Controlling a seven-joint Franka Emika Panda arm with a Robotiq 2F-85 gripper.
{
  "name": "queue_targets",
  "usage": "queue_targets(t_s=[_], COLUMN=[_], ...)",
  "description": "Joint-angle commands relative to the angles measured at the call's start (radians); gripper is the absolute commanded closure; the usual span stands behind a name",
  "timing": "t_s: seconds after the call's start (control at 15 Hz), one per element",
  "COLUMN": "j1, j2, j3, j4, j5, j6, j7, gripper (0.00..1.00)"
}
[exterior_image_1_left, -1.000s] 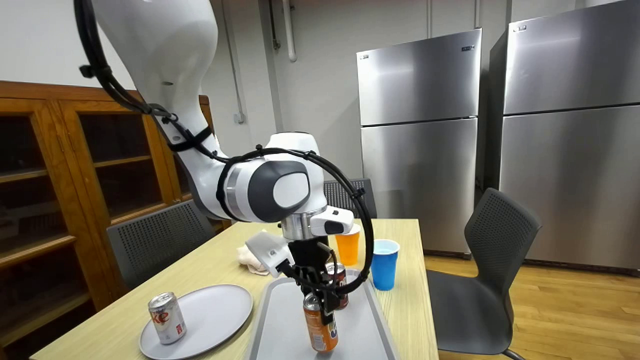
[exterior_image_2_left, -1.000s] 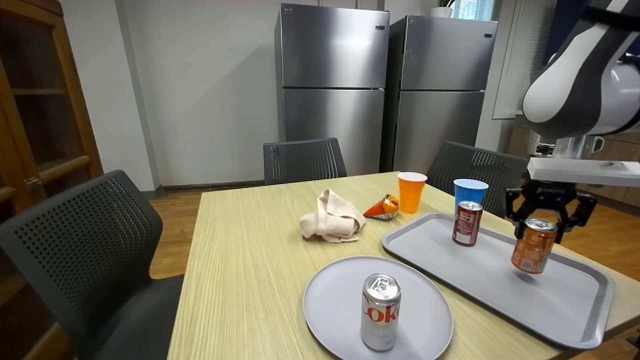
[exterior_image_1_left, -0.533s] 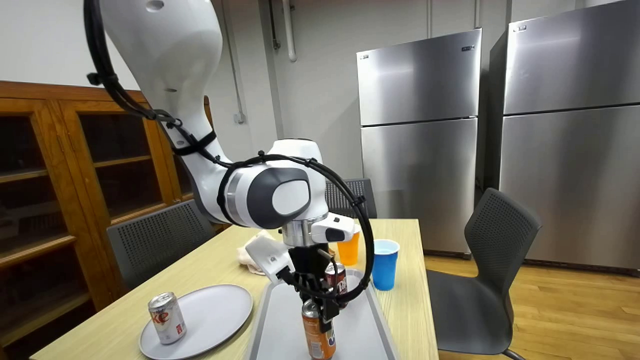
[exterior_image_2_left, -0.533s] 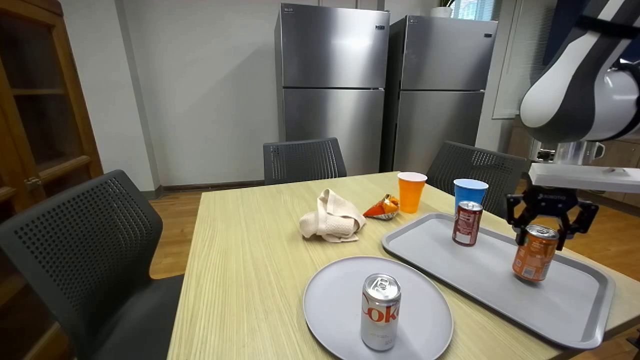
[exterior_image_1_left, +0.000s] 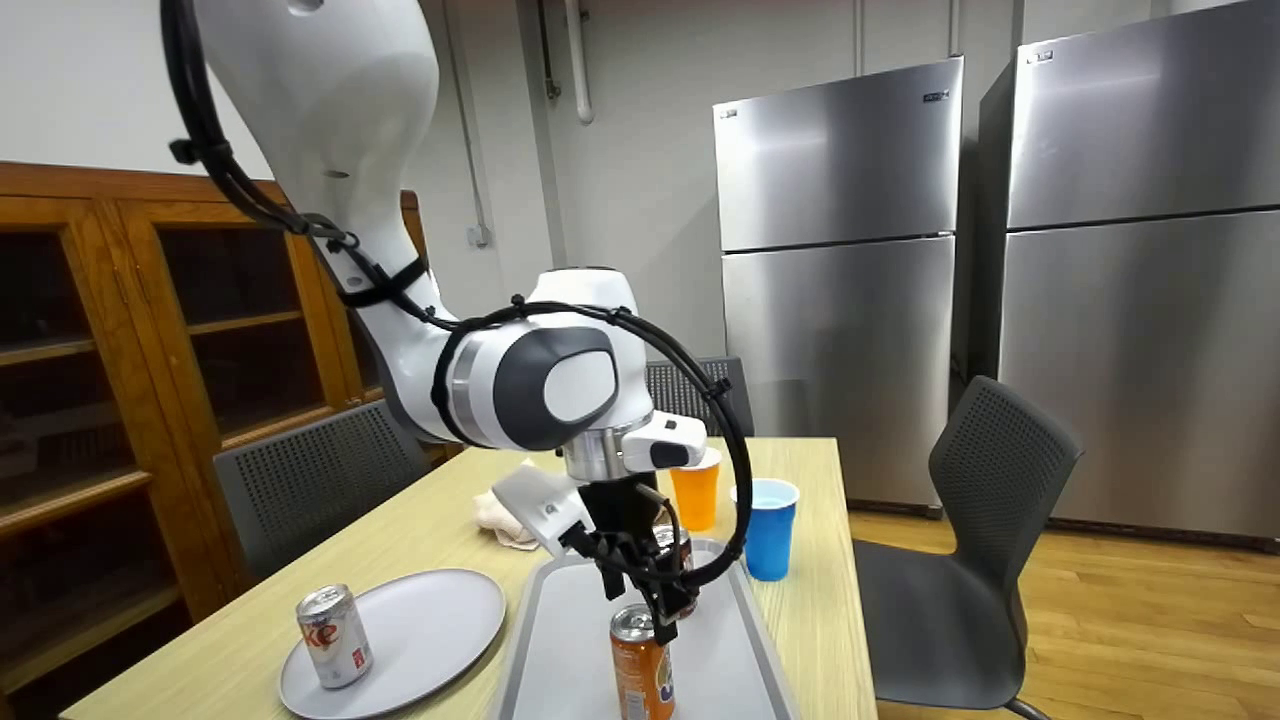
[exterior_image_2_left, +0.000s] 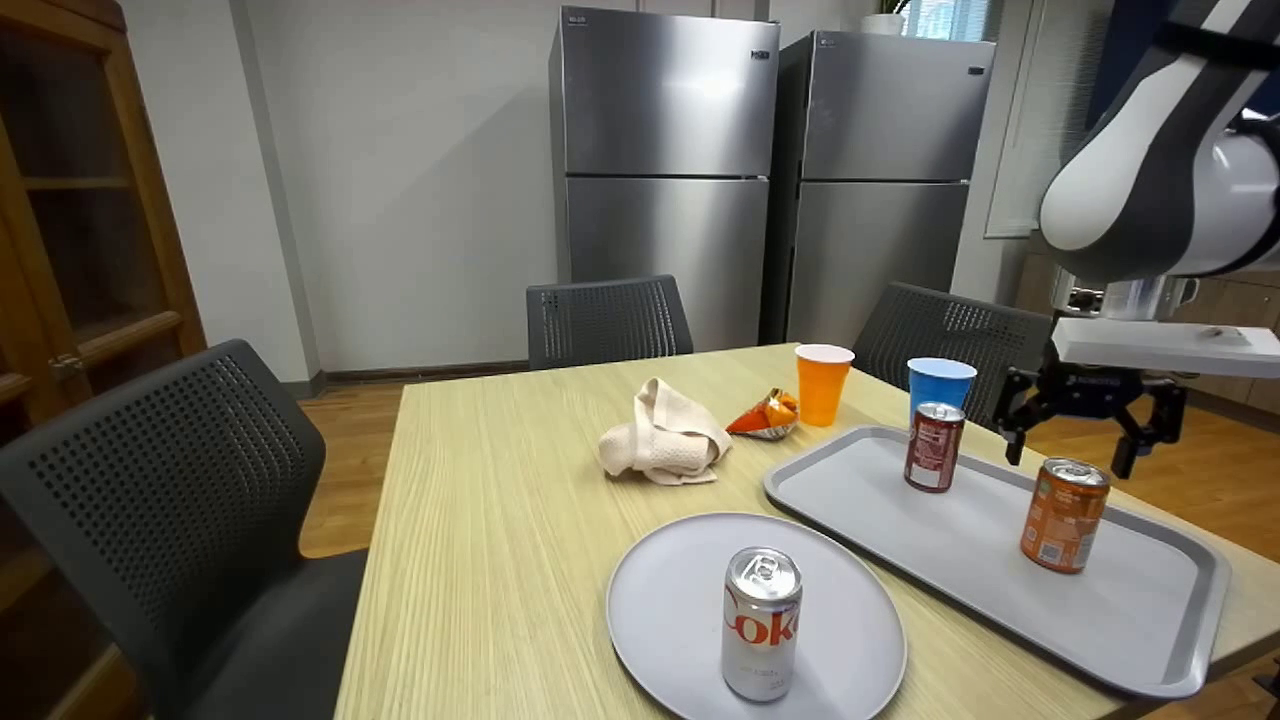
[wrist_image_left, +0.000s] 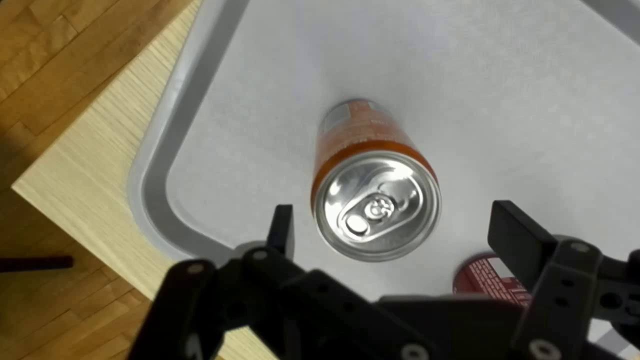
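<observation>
Orange below a silver lid, one soda can (wrist_image_left: 374, 182) stands on the grey tray (wrist_image_left: 490, 115) in the wrist view. The gripper (wrist_image_left: 392, 220) holds nothing: its fingers (wrist_image_left: 283, 227) spread to either side of the can, with a gap at each. Letting go of this can upon the tray looks to be the step in hand; the next move would call for a straight lift, so that neither finger tips it. One red can (wrist_image_left: 480, 280) shows partly behind a finger.

In an exterior view, the soda can is upright, its base cut off by the frame. About it I count one silver can (exterior_image_1_left: 335, 640) on one round plate (exterior_image_1_left: 435, 620), one orange cup (exterior_image_1_left: 697, 497), one blue cup (exterior_image_1_left: 772, 535), two refrigerators (exterior_image_1_left: 840, 320) and three chairs (exterior_image_1_left: 1000, 480).

In an exterior view, one cloth (exterior_image_2_left: 668, 435) and one packet (exterior_image_2_left: 768, 415) lie on the table (exterior_image_2_left: 500, 560); the soda can's base rests on the tray, the fingers apart about level with its lid, and the red can stands farther along, making three cans in all.
</observation>
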Motion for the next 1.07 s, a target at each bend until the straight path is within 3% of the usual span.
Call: queue_targets(t_s=[0.0, 0.47, 1.0], j1=[0.025, 0.076, 0.147], j2=[-0.067, -0.129, -0.136], j3=[-0.006, 0.046, 0.180], j4=[-0.026, -0.023, 0.008], j5=[-0.078, -0.189, -0.183], j6=[0.022, 0.010, -0.010], j7=[0.042, 0.158, 0.212], gripper=[0.00, 0.00, 0.00])
